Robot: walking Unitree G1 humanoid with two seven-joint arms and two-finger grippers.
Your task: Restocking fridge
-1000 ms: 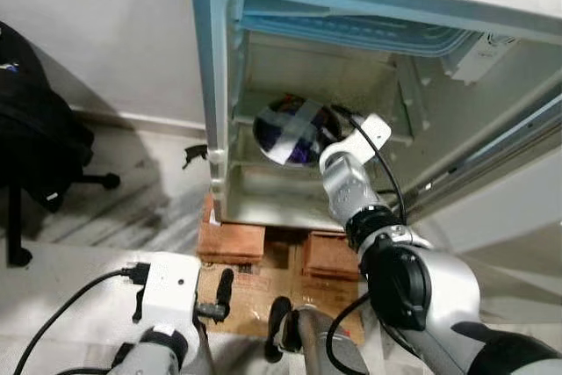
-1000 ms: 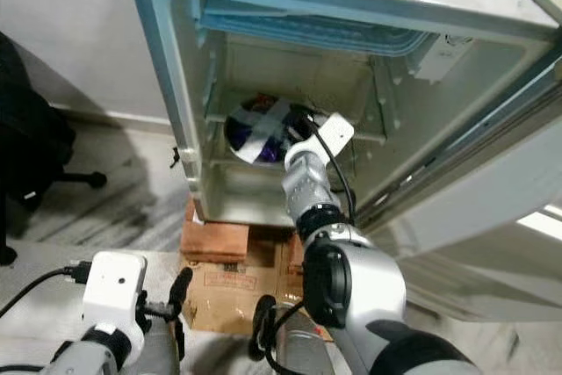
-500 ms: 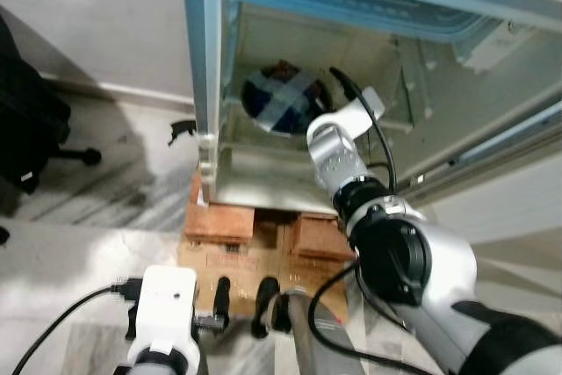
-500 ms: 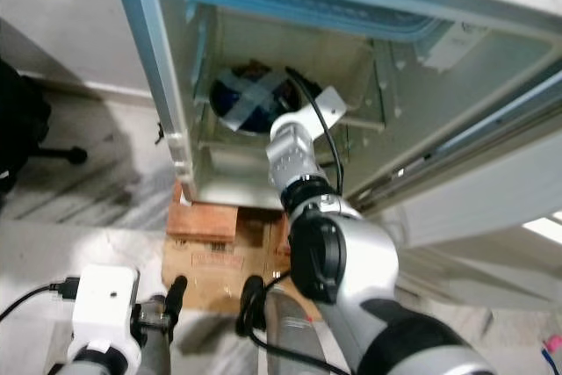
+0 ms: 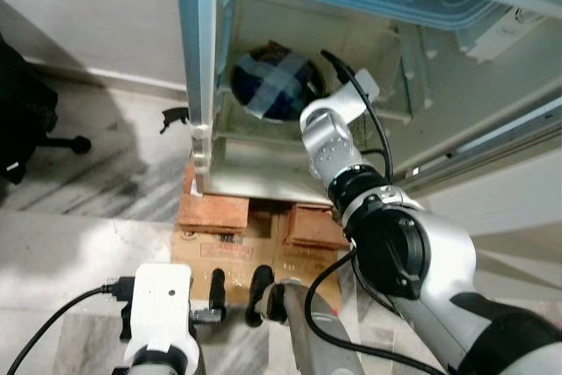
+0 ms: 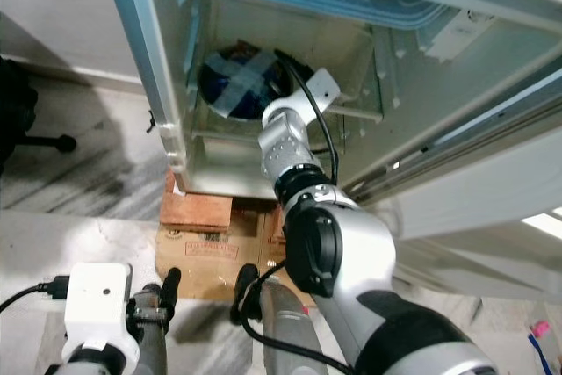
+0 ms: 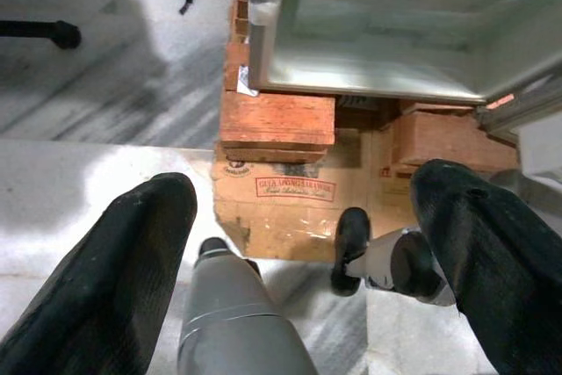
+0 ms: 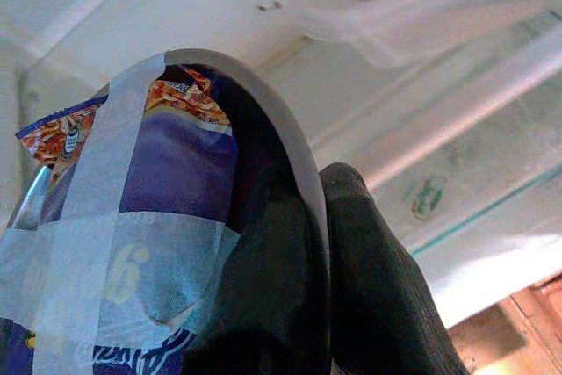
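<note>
The fridge (image 5: 204,59) is standing open at 12 o'clock, and the right pincer (image 8: 307,243) is reaching inside, clenching the rim of a bowl (image 5: 268,85) over the lower shelf: the placing step, I judge. Next, the bowl is needing to settle flat before release. It is dark, holding purple packets under crossed tape, while the left pincer (image 7: 299,243) is hanging spread over the floor at 6 o'clock.

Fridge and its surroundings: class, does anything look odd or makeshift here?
Yes. The fridge stands propped on bricks over flattened cardboard, and the bowl held by the right claw is sealed with crossed tape.
</note>
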